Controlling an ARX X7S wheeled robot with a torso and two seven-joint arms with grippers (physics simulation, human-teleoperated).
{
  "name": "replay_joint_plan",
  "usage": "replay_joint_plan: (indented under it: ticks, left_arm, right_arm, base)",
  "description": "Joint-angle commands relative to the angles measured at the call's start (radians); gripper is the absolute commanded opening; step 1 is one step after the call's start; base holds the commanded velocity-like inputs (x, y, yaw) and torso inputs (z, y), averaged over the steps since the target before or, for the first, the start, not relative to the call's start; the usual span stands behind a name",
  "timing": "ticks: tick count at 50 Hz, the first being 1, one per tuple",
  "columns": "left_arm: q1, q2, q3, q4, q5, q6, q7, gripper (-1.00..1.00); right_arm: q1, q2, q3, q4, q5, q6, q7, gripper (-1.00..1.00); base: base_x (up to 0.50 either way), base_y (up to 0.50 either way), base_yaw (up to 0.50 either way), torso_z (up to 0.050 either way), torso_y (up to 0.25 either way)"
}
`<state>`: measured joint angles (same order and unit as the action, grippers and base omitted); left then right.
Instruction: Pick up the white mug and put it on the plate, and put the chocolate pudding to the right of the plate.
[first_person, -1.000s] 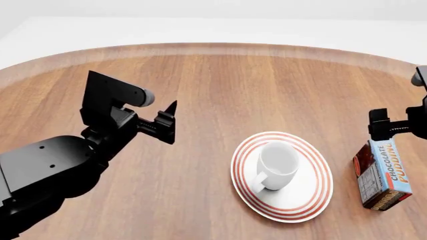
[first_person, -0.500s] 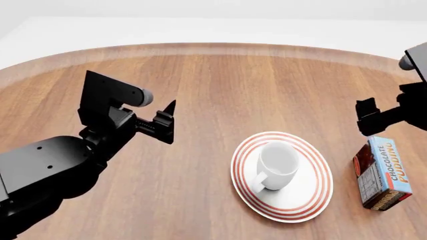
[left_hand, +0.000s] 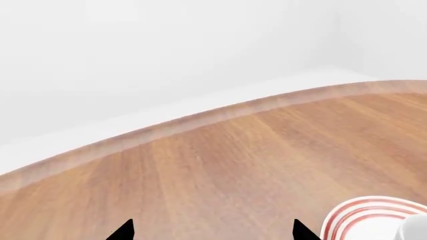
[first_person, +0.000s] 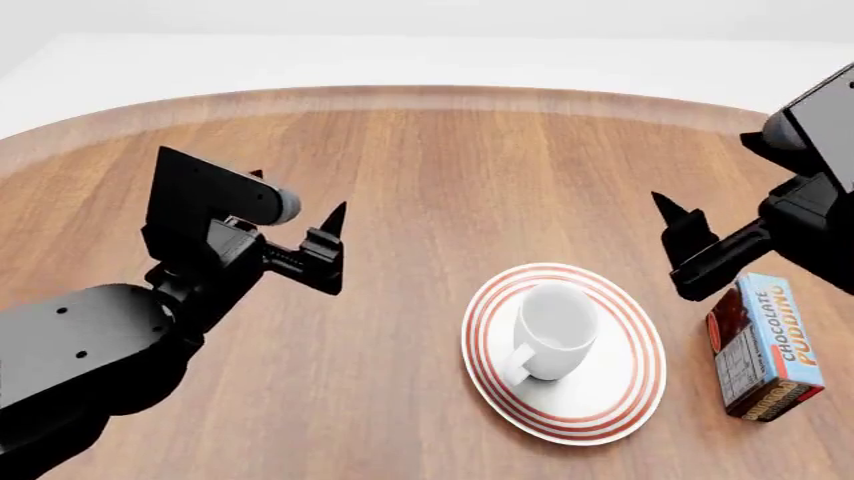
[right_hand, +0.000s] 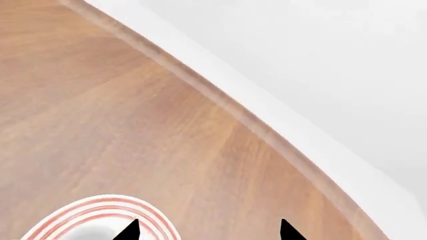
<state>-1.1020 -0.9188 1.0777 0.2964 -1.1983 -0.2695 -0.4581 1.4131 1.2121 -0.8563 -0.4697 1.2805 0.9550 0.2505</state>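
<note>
Wooden table (first_person: 441, 170), all-white handled white mug (first_person: 551, 332)

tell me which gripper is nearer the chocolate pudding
Right. The right gripper hovers just above and beside the chocolate pudding; the left gripper is across the plate.

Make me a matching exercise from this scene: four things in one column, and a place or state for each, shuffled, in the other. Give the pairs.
Things:
1. white mug
2. chocolate pudding
3. plate
4. left gripper

Places or states:
A. lying on the table right of the plate
B. open, holding nothing, left of the plate
C. standing upright on the plate
D. flat on the wooden table, under the mug

Pairs: 1-C, 2-A, 3-D, 4-B
</note>
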Motion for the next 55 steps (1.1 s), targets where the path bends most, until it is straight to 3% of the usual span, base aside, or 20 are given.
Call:
replay_joint_plan:
  ticks: [1, 11, 23, 37, 45, 55]
  left_arm:
    - [0.015, -0.031, -0.033, 0.088, 0.034, 0.021, -0.033, 1.0]
    - [0.047, -0.11, -0.056, 0.224, 0.051, 0.064, -0.099, 1.0]
    - [0.069, -0.185, -0.076, 0.331, 0.094, 0.09, -0.187, 1.0]
    - [0.1, -0.244, -0.084, 0.405, 0.189, 0.09, -0.334, 1.0]
    - [0.128, -0.283, -0.101, 0.447, 0.239, 0.129, -0.418, 1.0]
    - [0.156, -0.324, -0.115, 0.499, 0.326, 0.145, -0.54, 1.0]
  right_arm:
    - [-0.049, 0.04, 0.07, -0.157, 0.063, -0.117, 0.048, 1.0]
    - [-0.136, 0.105, 0.093, -0.274, 0.071, -0.268, 0.116, 1.0]
    - [-0.288, 0.185, 0.101, -0.316, 0.042, -0.568, 0.214, 1.0]
    - [-0.52, 0.224, 0.061, -0.357, -0.213, -1.011, 0.476, 1.0]
    - [-0.66, 0.224, 0.041, -0.293, -0.379, -1.384, 0.588, 1.0]
    - [-0.719, 0.155, 0.025, -0.287, -0.558, -1.428, 0.712, 1.0]
  base:
    - [0.0, 0.0, 0.0, 0.0, 0.0]
    - [0.0, 0.0, 0.0, 0.0, 0.0]
    - [0.0, 0.0, 0.0, 0.0, 0.0]
    - [0.0, 0.0, 0.0, 0.0, 0.0]
    - [0.0, 0.0, 0.0, 0.0, 0.0]
    - [0.0, 0.0, 0.0, 0.0, 0.0]
